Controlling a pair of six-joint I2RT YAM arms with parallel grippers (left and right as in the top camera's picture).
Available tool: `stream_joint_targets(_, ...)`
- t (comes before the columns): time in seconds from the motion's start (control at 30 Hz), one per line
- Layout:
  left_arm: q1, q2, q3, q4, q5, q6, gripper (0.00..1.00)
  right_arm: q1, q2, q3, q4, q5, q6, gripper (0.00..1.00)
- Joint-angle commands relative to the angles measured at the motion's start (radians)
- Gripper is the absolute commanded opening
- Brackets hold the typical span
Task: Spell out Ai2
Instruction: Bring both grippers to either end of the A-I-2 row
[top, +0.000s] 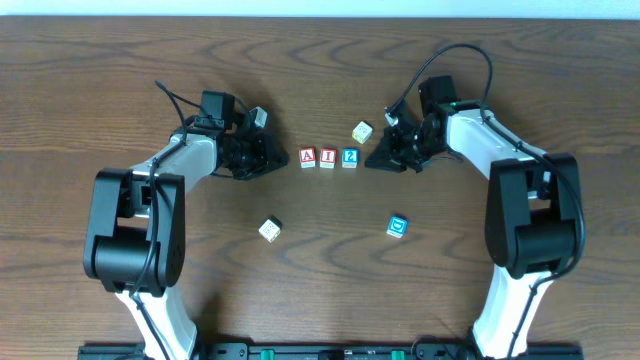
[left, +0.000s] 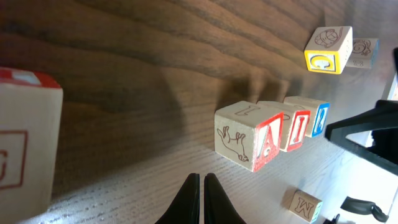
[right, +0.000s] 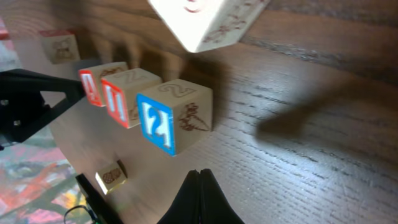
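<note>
Three wooden letter blocks stand in a closely spaced row mid-table: a red A block (top: 307, 157), a red I block (top: 327, 157) and a blue 2 block (top: 349, 157). My left gripper (top: 285, 158) is shut and empty, its tip on the table just left of the A block. My right gripper (top: 370, 162) is shut and empty, just right of the 2 block. The left wrist view shows the A block (left: 267, 144), the I block (left: 297, 130) and the 2 block (left: 320, 118) beyond the shut fingers (left: 202, 183). The right wrist view shows the 2 block (right: 171, 118) nearest the shut fingers (right: 200, 177).
A yellow-faced block (top: 361, 131) lies behind the row at its right. A blue block (top: 398, 226) and a pale block (top: 269, 229) lie nearer the front. Another block (top: 258, 116) sits by the left wrist.
</note>
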Motion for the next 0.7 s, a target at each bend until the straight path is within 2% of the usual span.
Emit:
stream_joint_targets(0.0, -0.004, 0.032, -0.007, 0.008, -0.004, -0.005, 0.06, 0.021, 0.024, -0.004, 0.003, -0.011, 0.031, 0.01)
stream_joint_targets(0.37, -0.004, 0.056, -0.007, 0.11, 0.004, -0.046, 0.06, 0.045, 0.025, -0.004, 0.056, -0.003, 0.076, 0.01)
stream_joint_targets(0.67, -0.052, 0.057, -0.007, 0.134, 0.026, -0.058, 0.06, 0.047, 0.025, -0.004, 0.076, -0.003, 0.076, 0.01)
